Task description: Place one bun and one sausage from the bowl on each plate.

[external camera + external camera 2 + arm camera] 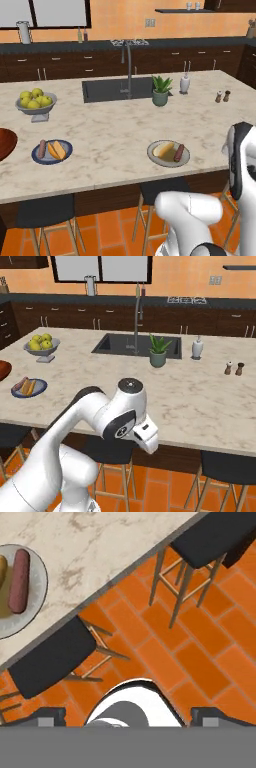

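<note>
The brown bowl (4, 143) shows at the counter's far left edge. A dark blue plate (36, 156) holds a sausage (42, 148) and a bun (59, 149). To the right, an olive plate (168, 163) holds a bun (163, 149) and a sausage (179, 152). In the hand view the olive plate (36, 611) and its sausage (19, 579) lie at the upper left. My gripper (129, 716) hangs open and empty over the floor, just off the counter's front edge beside that plate, with its fingertips (50, 715) wide apart.
A grey bowl of apples (35, 102) stands at the back left. A sink with faucet (129, 65), a potted plant (161, 91), a soap bottle (185, 83) and two shakers (222, 96) line the far side. Black stools (52, 654) stand on the orange floor below the counter edge.
</note>
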Controlling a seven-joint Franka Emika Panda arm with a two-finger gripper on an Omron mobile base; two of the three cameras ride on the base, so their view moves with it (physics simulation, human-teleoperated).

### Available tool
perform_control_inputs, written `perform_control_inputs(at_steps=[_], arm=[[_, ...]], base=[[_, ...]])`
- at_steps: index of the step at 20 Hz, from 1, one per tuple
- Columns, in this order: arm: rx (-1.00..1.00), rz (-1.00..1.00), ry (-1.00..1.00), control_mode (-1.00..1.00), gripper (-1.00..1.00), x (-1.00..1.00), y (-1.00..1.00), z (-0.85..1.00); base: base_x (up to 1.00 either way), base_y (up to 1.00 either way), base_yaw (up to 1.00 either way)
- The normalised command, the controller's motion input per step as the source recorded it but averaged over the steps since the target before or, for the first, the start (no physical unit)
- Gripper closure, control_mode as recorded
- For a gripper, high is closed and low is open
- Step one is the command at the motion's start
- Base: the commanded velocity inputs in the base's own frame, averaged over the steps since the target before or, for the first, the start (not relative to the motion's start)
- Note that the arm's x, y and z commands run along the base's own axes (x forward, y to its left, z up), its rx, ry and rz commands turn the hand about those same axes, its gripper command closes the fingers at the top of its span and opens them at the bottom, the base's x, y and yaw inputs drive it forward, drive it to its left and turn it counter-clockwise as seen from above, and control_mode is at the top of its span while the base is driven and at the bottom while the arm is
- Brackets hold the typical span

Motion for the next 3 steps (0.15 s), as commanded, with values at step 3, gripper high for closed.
perform_control_inputs(at_steps=[3], arm=[[-0.06, -0.03, 0.1, -1.0, -1.0, -1.0, -0.1, 0.0]], base=[[0.0, 0.0, 0.0]])
